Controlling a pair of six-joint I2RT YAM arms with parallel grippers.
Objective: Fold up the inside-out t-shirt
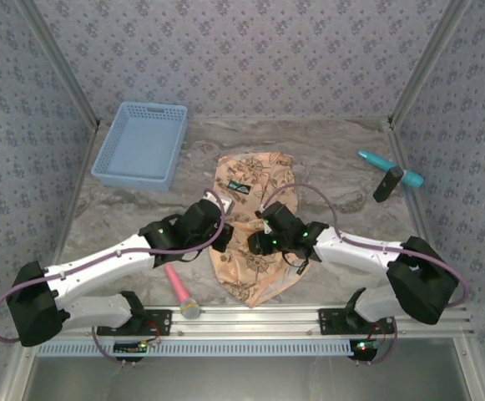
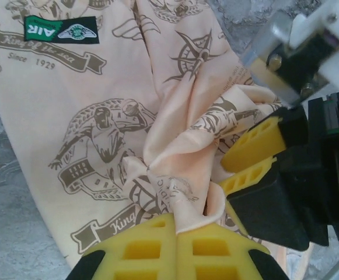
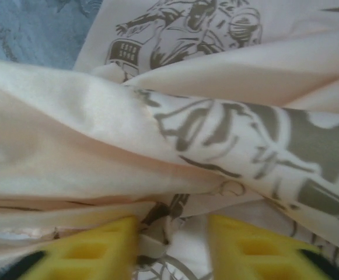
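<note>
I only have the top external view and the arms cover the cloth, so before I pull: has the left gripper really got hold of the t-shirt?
Observer: Yes. In the left wrist view the left gripper is shut, with a ridge of the inside-out t-shirt pinched between its yellow fingers.
Operator: And the right one?
Observer: In the right wrist view the right gripper has its fingers apart. Bunched cloth lies in the gap, and it does not look clamped.
</note>
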